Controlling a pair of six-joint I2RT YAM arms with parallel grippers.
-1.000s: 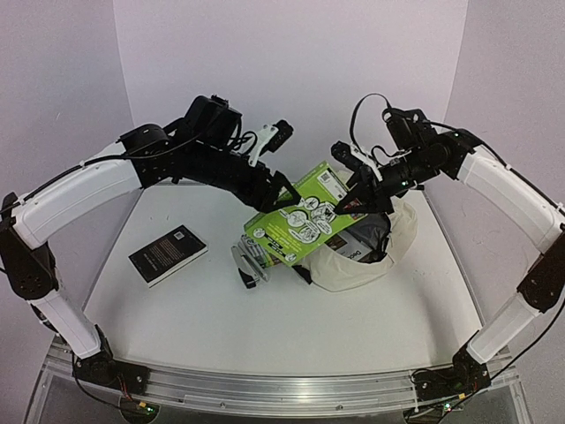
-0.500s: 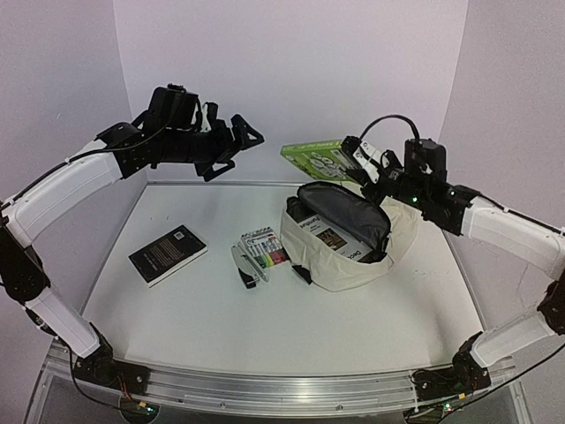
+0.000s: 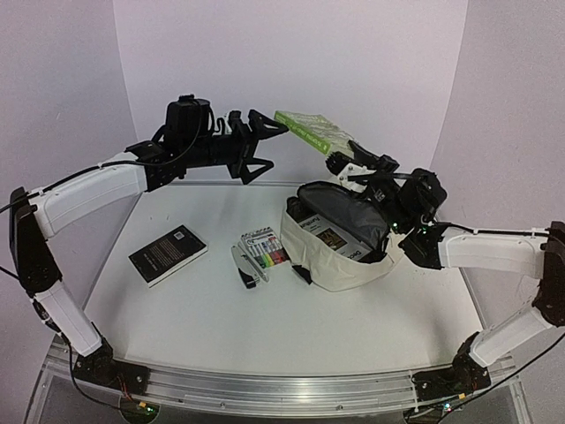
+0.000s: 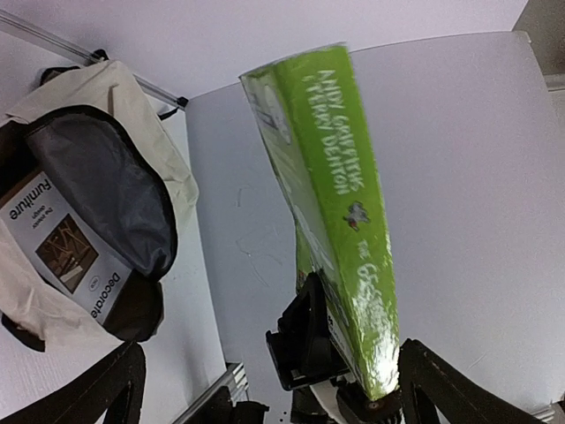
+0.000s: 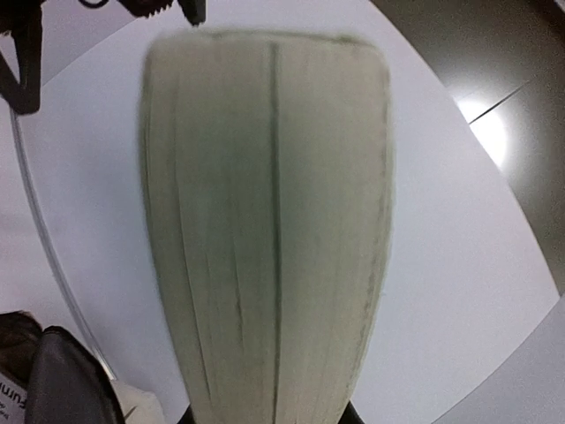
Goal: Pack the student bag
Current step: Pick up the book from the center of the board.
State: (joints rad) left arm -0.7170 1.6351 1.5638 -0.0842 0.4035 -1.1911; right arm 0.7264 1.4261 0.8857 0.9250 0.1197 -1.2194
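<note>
Top external | right gripper [image 3: 342, 159] was clamped on the lower end of a green book [image 3: 306, 131] held high over the student bag [image 3: 346, 269] | left gripper [image 3: 265, 146] was spread wide beside that book, gripping nothing | bag lay mouth-open on the table [image 3: 194, 309], right of centre, a furniture book [image 3: 331, 238] inside | judged soft, light and floppy; best held at the rim or a strap

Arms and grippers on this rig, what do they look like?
Left arm and right arm: white shell links, black joints and wrists, thin black cables alongside. Left gripper and right gripper: black, two angular fingers each. No markings legible.
</note>
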